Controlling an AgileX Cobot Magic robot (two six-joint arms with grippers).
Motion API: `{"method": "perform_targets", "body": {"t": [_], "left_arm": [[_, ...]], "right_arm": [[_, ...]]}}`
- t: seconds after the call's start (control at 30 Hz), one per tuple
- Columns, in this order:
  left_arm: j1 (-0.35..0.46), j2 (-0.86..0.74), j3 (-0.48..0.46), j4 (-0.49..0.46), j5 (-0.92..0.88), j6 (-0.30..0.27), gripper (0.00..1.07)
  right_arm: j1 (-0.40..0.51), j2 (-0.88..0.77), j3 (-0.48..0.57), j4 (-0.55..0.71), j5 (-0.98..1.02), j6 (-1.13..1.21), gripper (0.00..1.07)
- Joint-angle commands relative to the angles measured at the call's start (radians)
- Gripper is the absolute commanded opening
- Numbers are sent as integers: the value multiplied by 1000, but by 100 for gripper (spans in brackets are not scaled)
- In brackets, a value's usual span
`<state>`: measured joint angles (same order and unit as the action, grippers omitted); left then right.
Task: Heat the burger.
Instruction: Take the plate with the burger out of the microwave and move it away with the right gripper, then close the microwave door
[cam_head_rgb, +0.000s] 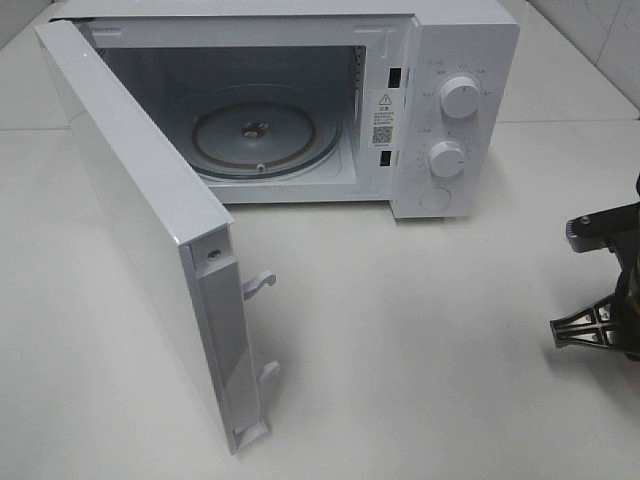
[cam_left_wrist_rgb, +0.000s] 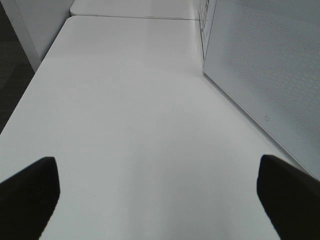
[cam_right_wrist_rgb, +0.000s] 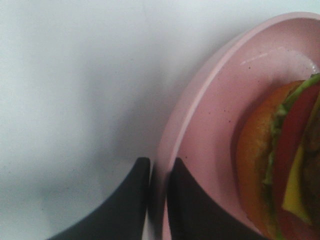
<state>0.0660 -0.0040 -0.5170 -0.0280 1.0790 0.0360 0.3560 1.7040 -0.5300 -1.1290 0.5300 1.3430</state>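
The burger (cam_right_wrist_rgb: 285, 165), with a golden-brown bun and red, yellow and green layers, lies on a pink round plate (cam_right_wrist_rgb: 215, 125) in the right wrist view. My right gripper (cam_right_wrist_rgb: 159, 200) is shut on the plate's rim, one finger on each side. In the high view only part of the right arm (cam_head_rgb: 600, 300) shows at the right edge; burger and plate are out of that view. The white microwave (cam_head_rgb: 440, 100) stands at the back with its door (cam_head_rgb: 150, 220) swung wide open and its glass turntable (cam_head_rgb: 265, 130) bare. My left gripper (cam_left_wrist_rgb: 160, 200) is open over the bare table, beside the door.
The microwave door juts toward the front left with its latch hooks (cam_head_rgb: 258, 285) sticking out. Two knobs (cam_head_rgb: 458, 97) sit on the microwave's right panel. The white table (cam_head_rgb: 420, 350) spreads in front of the microwave. The table's edge (cam_left_wrist_rgb: 30, 90) shows in the left wrist view.
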Motion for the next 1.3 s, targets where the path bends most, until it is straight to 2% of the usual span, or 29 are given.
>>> {"method": "perform_targets", "body": {"t": [0.03,0.07,0.13,0.23,0.3,0.43,0.47,0.5,0.53,0.57,0.6,0.67,0.7,0.77,0.83,0.87,0.9,0.93,1.03,1.13,1.3], "left_arm": [[2,-13,2,-4,-9,0,100],[2,-13,2,-4,-9,0,100],[2,-13,2,-4,-9,0,100],[2,-13,2,-4,-9,0,100],[2,-13,2,-4,-9,0,100],[2,-13,2,-4,-9,0,100],[2,-13,2,-4,-9,0,100],[2,-13,2,-4,-9,0,100],[2,-13,2,-4,-9,0,100],[2,-13,2,-4,-9,0,100],[2,-13,2,-4,-9,0,100],[2,-13,2,-4,-9,0,100],[2,-13,2,-4,-9,0,100],[2,-13,2,-4,-9,0,100],[2,-13,2,-4,-9,0,100],[2,-13,2,-4,-9,0,100],[2,-13,2,-4,-9,0,100],[2,-13,2,-4,-9,0,100],[2,-13,2,-4,-9,0,100],[2,-13,2,-4,-9,0,100],[2,-13,2,-4,-9,0,100]], "right_arm": [[-5,-35,2,8,21,-11,30],[-5,-35,2,8,21,-11,30],[-5,-95,2,70,14,-63,41],[-5,-118,2,93,6,-90,43],[-5,-219,2,187,-49,-223,49],[-5,-319,2,265,-129,-358,57],[-5,-352,2,294,-151,-412,61],[-5,-407,2,344,-181,-515,71],[-5,-407,2,344,-181,-515,71],[-5,-458,2,403,-186,-614,82],[-5,-458,2,403,-186,-614,82],[-5,-535,2,499,-164,-740,90],[-5,-535,2,499,-164,-740,90],[-5,-608,2,593,-123,-829,90],[-5,-628,1,631,-112,-850,89],[-5,-679,-9,704,-78,-909,87],[-5,-679,-9,704,-78,-909,87],[-5,-730,-15,779,-41,-977,84],[-5,-806,-15,857,1,-1065,79],[-5,-874,-15,926,40,-1143,76],[-5,-971,-15,977,85,-1189,78]]}}
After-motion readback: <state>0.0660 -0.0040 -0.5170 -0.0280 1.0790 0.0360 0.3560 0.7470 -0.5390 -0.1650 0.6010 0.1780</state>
